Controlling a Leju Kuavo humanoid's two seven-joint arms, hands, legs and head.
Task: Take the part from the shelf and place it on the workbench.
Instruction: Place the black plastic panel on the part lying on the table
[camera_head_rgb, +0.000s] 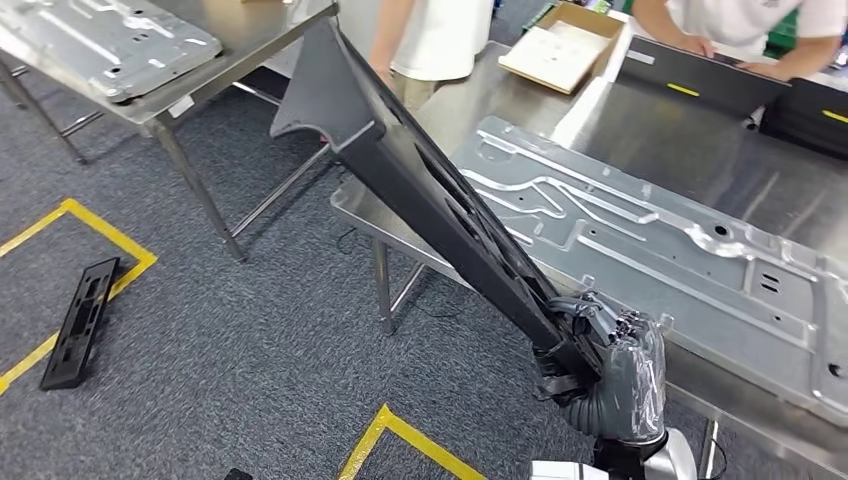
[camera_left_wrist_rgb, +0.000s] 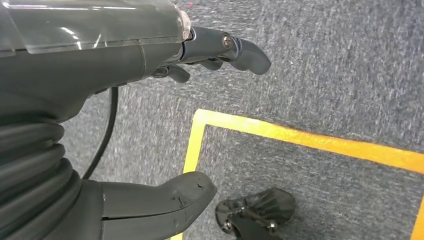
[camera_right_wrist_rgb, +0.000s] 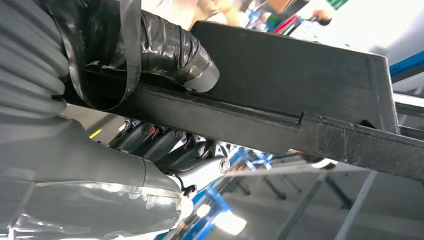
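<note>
One end of the long black plastic part (camera_head_rgb: 420, 190) is clamped in the right hand (camera_head_rgb: 605, 365); in the right wrist view its dark fingers (camera_right_wrist_rgb: 165, 145) curl under the bar's edge while the tape-wrapped thumb (camera_right_wrist_rgb: 175, 50) presses on the flat face, so the grip reads as firm; the part slants up and away from the hand, its far flared end raised above the gap between the two benches, touching neither; the lower end, at the hand, hangs just over the near edge of the stainless steel bench (camera_head_rgb: 500, 90), beside the large pressed grey sheet-metal panel (camera_head_rgb: 660, 235) lying on it.

The left hand (camera_left_wrist_rgb: 165, 125) hangs toward the grey carpet floor (camera_left_wrist_rgb: 325, 60), fingers (camera_left_wrist_rgb: 240, 50) and thumb spread apart with nothing between them, above a yellow tape line (camera_left_wrist_rgb: 300, 137).

Judging progress: taking the part looks done, since it is carried in the air and no shelf is in view; placing is what remains; the part must come down flat onto bare steel, and the panel takes much of the near bench, so free room seems tight.

Further out, a second steel bench (camera_head_rgb: 160, 110) carries another grey panel; a smaller black bracket (camera_head_rgb: 80, 320) lies on the carpet across a yellow tape line; two people stand at the far side, near a cardboard box (camera_head_rgb: 560, 50).
</note>
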